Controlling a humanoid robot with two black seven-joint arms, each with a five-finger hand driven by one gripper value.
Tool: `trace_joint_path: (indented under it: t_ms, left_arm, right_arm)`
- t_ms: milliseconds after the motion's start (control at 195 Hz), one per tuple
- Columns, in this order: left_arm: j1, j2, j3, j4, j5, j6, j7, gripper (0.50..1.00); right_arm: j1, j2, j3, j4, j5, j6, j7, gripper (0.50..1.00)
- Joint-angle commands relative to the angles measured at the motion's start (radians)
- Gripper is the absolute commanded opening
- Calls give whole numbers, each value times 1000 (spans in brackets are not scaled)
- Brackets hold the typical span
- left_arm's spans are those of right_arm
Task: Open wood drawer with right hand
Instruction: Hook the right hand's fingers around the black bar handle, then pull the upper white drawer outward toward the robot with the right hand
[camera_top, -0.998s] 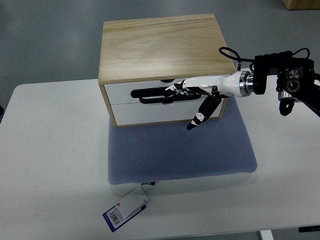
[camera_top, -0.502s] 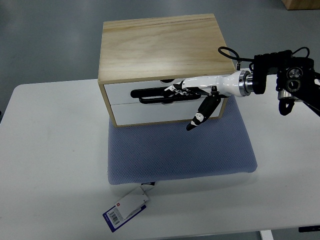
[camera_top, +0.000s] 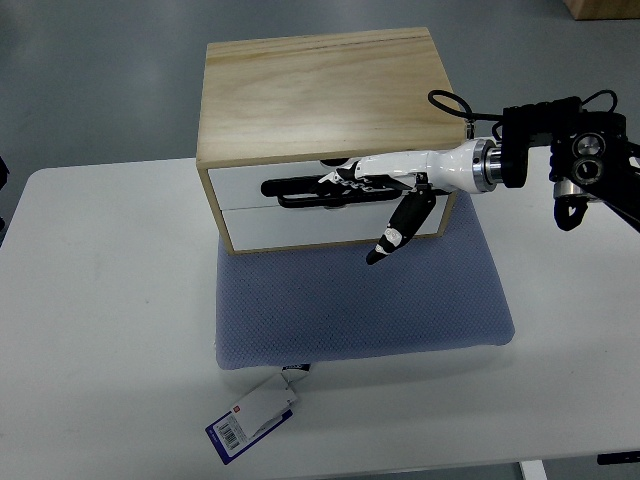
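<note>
Top view: right hand open, one finger at drawer handle.

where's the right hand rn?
Right hand is at the upper drawer front of the wood box, one finger at its black handle.

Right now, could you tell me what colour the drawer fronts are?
White drawer fronts with black handle; top view.

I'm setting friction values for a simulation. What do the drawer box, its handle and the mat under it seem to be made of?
Drawer box: light unfinished-looking wood, grain visible on top; its fronts look smooth white, perhaps painted or laminated. Handle: glossy black, plastic or coated metal, cannot tell which. Mat: blue-grey fabric with a fine dotted weave, soft-looking, likely padded.
</note>
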Motion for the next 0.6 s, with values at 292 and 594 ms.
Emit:
trace_joint_path:
  t_ms: [292,594]
  left_arm:
    - [0,0,0,0,0,0,-1,1000]
    - [0,0,0,0,0,0,-1,1000]
  right_arm:
    - [-20,-18,2,14,16,0,-121,950]
    - [-18,-32,0,17,77,0,-190,950]
